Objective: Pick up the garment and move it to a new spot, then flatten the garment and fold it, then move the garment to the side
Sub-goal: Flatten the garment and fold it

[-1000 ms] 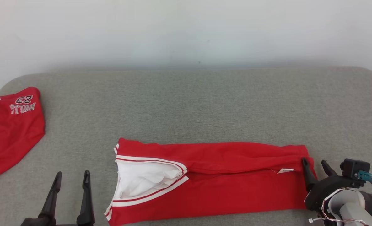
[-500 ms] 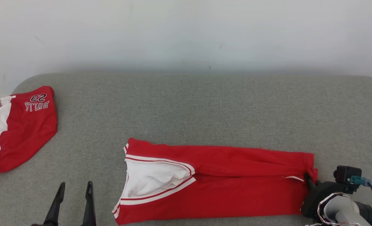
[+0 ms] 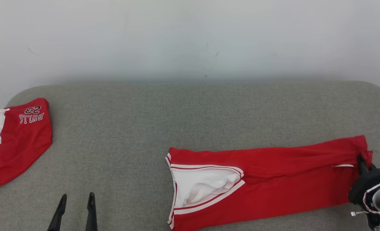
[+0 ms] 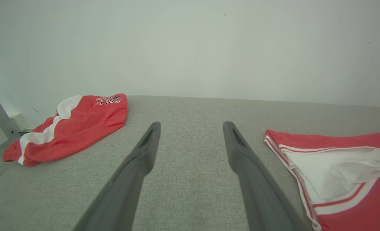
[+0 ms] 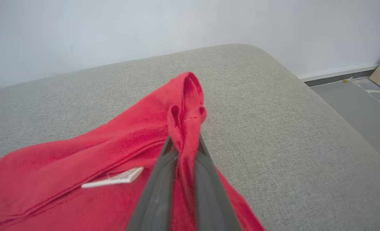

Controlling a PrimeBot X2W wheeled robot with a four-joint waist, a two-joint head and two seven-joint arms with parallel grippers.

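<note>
Right end effector point(image 5: 184, 141) pinching garment point(image 5: 80, 160) edge, held low

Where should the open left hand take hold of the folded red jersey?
Grip the jersey by its striped-trim end, coming from the robot's left, low over the cushion. That edge lies flat and free, nearest the left hand, and the right hand pinches the opposite end.

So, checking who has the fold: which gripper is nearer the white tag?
Right. The right gripper is shut on the garment just beside the tag; the left gripper stands open, far off past the garment's other end.
</note>
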